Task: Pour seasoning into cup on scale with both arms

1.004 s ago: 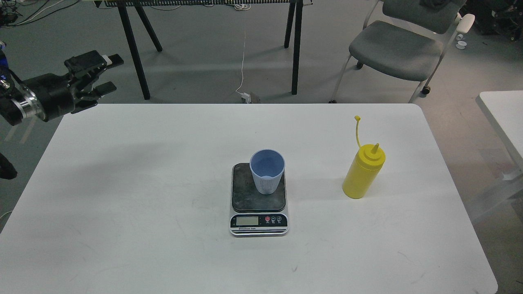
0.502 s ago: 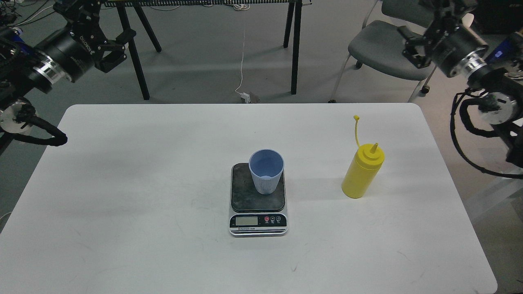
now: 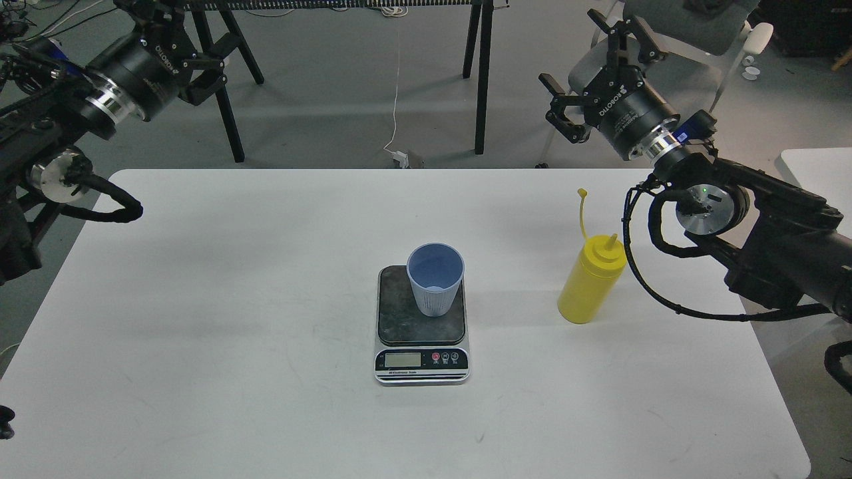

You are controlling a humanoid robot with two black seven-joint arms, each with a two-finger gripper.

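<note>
The light blue-grey ribbed cup stands upright on the dark platform of the scale at the middle of the white table. The yellow seasoning bottle stands upright to the right of the scale, with its cap strap sticking up. My left gripper is open and empty, high beyond the table's far left corner. My right gripper is open and empty, above and beyond the table's far edge, well above the bottle. Neither gripper touches anything.
A grey chair stands behind the table at the right. Black table legs and a white cable are on the floor behind. A second white table is at the right edge.
My right arm has swung in from the right, and its gripper is now left of where it was, above the bottle's side. My left gripper rose a little and shifted slightly right.
</note>
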